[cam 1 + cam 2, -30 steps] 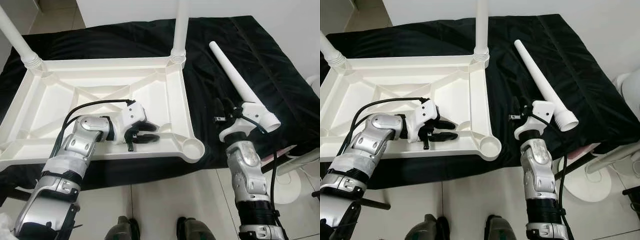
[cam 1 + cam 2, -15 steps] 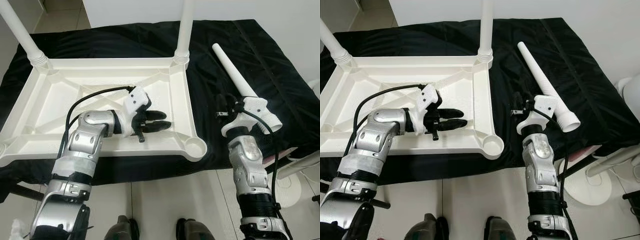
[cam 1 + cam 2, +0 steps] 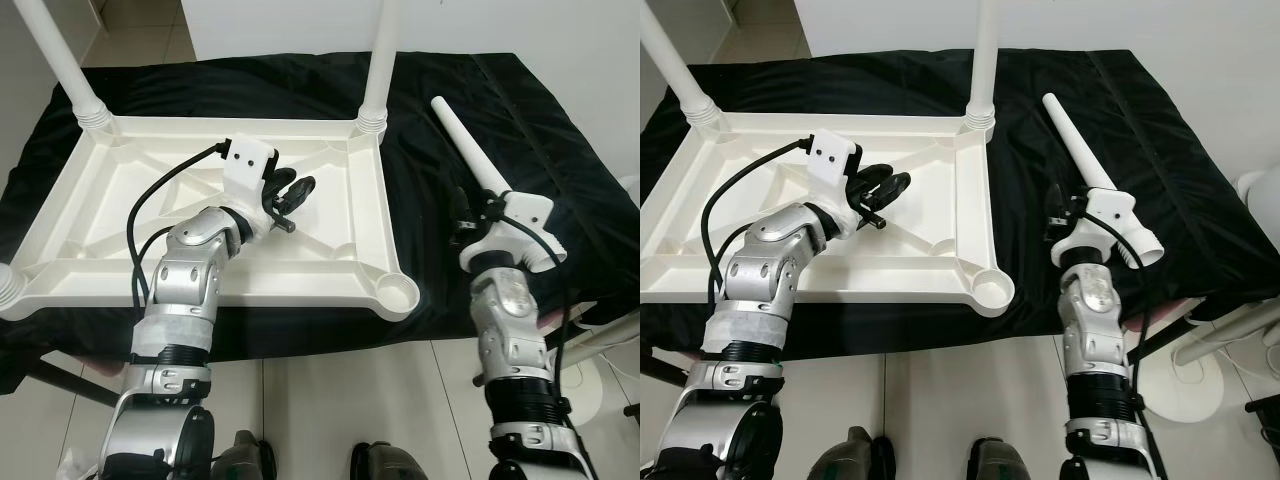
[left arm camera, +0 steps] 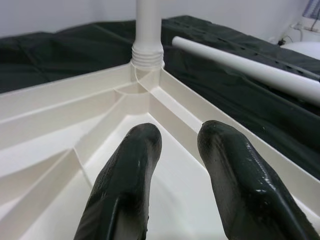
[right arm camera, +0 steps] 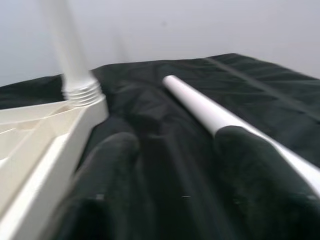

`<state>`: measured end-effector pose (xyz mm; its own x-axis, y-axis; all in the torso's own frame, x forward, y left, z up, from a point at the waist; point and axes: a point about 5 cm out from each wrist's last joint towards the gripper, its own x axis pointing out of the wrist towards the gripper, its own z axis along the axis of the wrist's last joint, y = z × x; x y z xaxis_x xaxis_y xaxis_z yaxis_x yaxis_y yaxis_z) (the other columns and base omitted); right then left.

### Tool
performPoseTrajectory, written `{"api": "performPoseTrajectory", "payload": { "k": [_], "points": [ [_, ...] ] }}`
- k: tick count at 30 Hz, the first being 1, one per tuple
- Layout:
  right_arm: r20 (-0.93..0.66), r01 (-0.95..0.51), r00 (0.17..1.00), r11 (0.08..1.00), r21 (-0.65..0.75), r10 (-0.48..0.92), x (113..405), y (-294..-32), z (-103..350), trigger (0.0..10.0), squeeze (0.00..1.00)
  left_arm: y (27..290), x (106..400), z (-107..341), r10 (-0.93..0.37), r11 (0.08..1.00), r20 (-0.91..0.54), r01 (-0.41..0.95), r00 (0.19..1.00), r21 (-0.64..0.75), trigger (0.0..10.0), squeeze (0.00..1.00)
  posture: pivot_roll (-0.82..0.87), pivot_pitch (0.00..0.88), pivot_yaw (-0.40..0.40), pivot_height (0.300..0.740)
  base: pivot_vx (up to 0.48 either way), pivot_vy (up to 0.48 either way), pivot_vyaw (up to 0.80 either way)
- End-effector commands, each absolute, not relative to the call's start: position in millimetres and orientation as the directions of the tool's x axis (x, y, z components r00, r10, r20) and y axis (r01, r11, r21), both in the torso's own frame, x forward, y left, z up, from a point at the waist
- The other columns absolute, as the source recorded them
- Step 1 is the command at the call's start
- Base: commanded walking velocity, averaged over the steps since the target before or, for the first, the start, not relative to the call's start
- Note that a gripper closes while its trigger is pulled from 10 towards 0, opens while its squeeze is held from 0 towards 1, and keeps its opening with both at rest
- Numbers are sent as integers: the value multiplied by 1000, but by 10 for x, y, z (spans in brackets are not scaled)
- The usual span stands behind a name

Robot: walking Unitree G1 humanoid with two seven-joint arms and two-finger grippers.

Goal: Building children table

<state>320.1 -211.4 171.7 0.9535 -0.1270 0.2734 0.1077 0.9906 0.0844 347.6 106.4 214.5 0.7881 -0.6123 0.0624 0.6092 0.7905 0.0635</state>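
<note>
- The white tabletop (image 3: 90,215) is laid upside down on a black cloth (image 3: 560,150), with two legs screwed upright into its far corners (image 3: 378,60).
- The near right socket (image 3: 398,294) is seen unfilled.
- The left gripper (image 3: 288,192) is held over the tray's ribbed underside, its fingers (image 4: 131,175) slightly parted and gripping nothing.
- A loose leg (image 3: 470,155) is laid on the cloth to the right of the tabletop.
- The right gripper (image 5: 170,165) is positioned at the leg's near end, fingers spread apart, the leg seen beside one finger; contact cannot be told.
</note>
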Motion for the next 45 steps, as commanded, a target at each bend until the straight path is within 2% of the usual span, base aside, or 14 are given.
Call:
{"api": "performPoseTrajectory", "payload": {
  "k": [1,2,4,6,10,11,12,13,24,31,39,45],
  "points": [
    [278,137,948,987,90,-157,3201,-2176,1720,10000,1000,1077,3484,2188,-559,829,70,555,826,71,10000,0,-90,46,22,740,0,0,0],
    [278,137,948,987,90,-157,3201,-2176,1720,10000,1000,1077,3484,2188,-559,829,70,555,826,71,10000,0,-90,46,22,740,0,0,0],
    [252,265,929,963,59,-271,3174,-2409,1693,10000,1000,971,3432,2212,-594,805,86,589,800,74,10000,0,-98,47,23,740,0,0,0],
    [252,265,929,963,59,-271,3174,-2409,1693,10000,1000,971,3432,2212,-594,805,86,589,800,74,10000,0,-98,47,23,740,0,0,0],
    [220,378,902,926,9,-370,3102,-2619,1628,10000,992,810,3358,2190,-588,809,99,583,803,75,10000,0,-110,50,27,740,0,0,0],
    [212,400,895,917,10,-392,3084,-2657,1611,10000,490,787,3346,2188,-589,808,100,586,802,62,10000,0,-113,52,30,740,0,0,0],
    [212,400,895,917,10,-392,3084,-2657,1611,10000,490,787,3346,2188,-589,808,100,586,802,62,10000,0,-113,52,30,740,0,0,0],
    [205,421,888,907,0,-412,3068,-2693,1592,10000,0,753,3326,2183,-595,804,100,593,798,45,10000,0,-116,53,33,740,0,0,0],
    [161,424,892,905,20,-421,3035,-2770,1524,10000,0,553,3177,2116,-636,770,88,638,767,7,10000,0,-115,61,39,740,0,0,0],
    [48,275,961,961,-28,-273,3126,-2864,1426,10000,0,515,3131,2153,-636,769,86,639,767,-11,10000,0,-91,88,44,740,0,0,0],
    [-20,206,978,975,-88,-208,3188,-2955,1384,10000,0,577,3127,2183,-616,786,79,618,784,0,10000,0,-80,110,37,740,0,0,0],
    [-50,141,988,986,-83,-146,3251,-2932,1392,10000,0,574,3099,2191,-604,796,76,606,793,4,10000,0,-72,120,25,740,0,0,0]
  ]
}}
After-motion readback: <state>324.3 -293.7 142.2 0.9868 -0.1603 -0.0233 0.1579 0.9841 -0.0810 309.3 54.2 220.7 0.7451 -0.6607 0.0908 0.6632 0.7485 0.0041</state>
